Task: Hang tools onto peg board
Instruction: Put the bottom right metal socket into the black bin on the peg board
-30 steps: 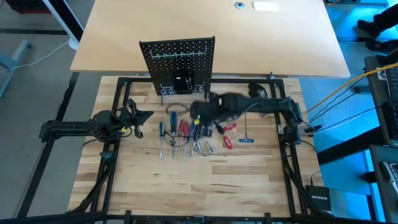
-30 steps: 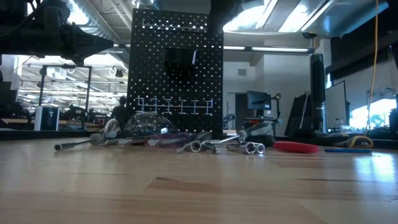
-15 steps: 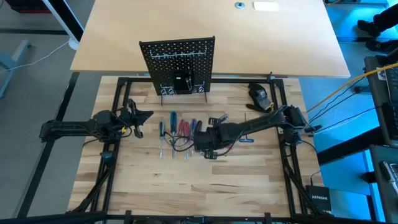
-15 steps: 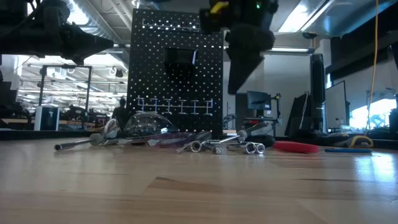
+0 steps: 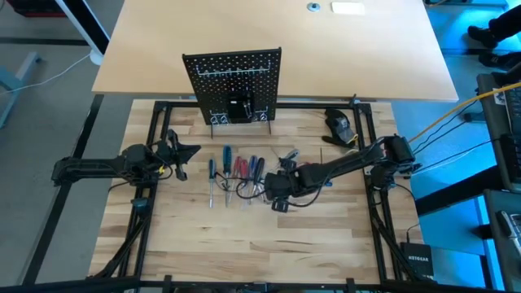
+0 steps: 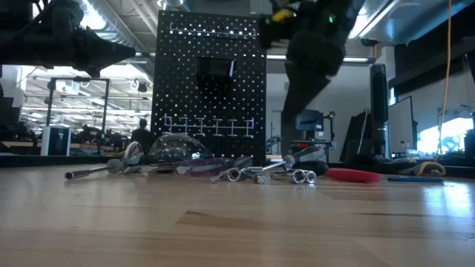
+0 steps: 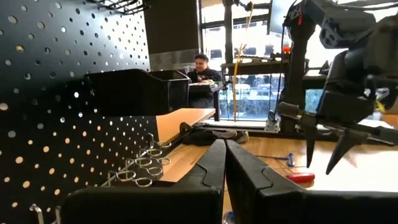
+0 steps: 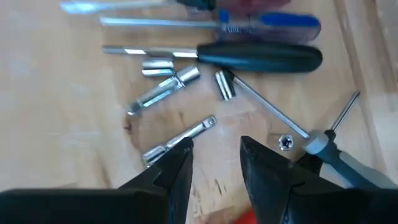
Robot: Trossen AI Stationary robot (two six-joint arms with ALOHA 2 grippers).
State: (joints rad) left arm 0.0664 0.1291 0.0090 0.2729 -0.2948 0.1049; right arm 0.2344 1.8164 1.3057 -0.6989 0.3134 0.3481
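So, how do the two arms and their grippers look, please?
Both arms are dark, jointed and slim. The left gripper and the right gripper each end in two black tapered fingers. A small yellow marking shows near the left wrist, and dark cables trail from both bases.

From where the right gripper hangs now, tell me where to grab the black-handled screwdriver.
Grip the black-handled screwdriver across its thick handle, coming straight down. It lies flat on the table, and the handle offers more hold than the thin shaft. The right gripper is open above the tools.

dark mouse-like lump on table | person seated in background
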